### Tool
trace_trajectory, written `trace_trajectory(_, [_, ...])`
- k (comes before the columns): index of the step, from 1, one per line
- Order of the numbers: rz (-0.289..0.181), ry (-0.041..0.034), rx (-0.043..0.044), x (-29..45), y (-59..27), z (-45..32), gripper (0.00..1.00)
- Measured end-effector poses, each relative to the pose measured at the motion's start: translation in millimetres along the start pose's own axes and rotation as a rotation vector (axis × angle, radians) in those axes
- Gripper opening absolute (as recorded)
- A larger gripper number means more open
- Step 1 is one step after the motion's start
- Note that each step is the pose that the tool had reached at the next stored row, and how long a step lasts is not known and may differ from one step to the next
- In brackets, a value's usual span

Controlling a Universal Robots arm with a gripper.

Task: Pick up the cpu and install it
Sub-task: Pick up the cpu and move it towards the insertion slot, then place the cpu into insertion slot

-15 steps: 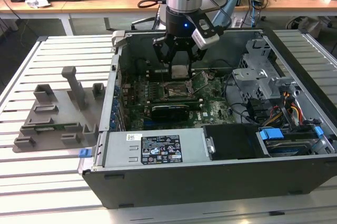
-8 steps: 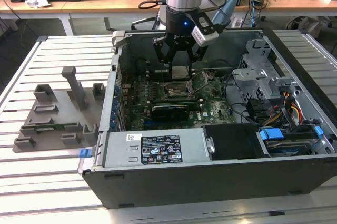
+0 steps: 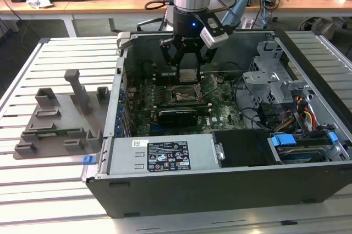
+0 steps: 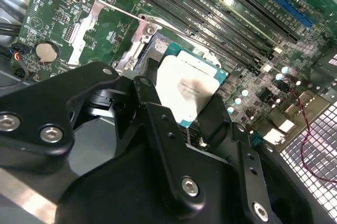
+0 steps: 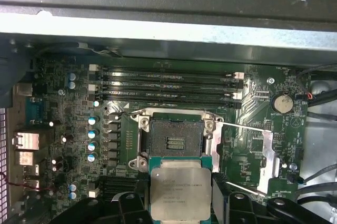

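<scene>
Exterior view: a black two-fingered gripper [image 3: 188,71] reaches into an open dark-grey metal computer case [image 3: 220,192], clamped on the small square silver cpu [image 3: 188,76]. Second wrist view: the chip's faint print is unreadable. First wrist view: the chip hangs near the open black socket [image 5: 172,139], unseated.

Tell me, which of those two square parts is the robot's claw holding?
The cpu, the shiny silver square with a green rim, clamped in the gripper; the other square, the black socket, lies open and empty.
</scene>
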State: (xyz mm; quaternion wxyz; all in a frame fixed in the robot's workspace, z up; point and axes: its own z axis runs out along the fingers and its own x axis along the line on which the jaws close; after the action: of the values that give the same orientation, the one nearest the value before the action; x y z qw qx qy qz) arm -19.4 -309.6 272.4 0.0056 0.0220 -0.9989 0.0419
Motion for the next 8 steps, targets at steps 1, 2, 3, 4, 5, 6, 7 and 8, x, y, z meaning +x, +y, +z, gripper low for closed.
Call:
trace_trajectory(1, [0.0, 0.0, 0.0, 0.0, 0.0, 0.0, 0.55])
trace_trajectory(2, [0.0, 0.0, 0.0, 0.0, 0.0, 0.0, 0.55])
trace_trajectory(3, [0.0, 0.0, -0.0001, 0.0, 0.0, 0.0, 0.55])
trace_trajectory(4, [0.0, 0.0, -0.0001, 0.0, 0.0, 0.0, 0.55])
trace_trajectory(5, [0.0, 0.0, -0.0001, 0.0, 0.0, 0.0, 0.55])
trace_trajectory(6, [0.002, 0.0001, 0.0001, 0.0, 0.0, 0.0, 0.55])
trace_trajectory(7, [0.015, 0.0013, 0.0001, 0.1, 0.0, 0.0, 0.55])
trace_trajectory(8, [0.041, 0.0035, -0.0003, 0.0, 0.0, 0.0, 0.55])
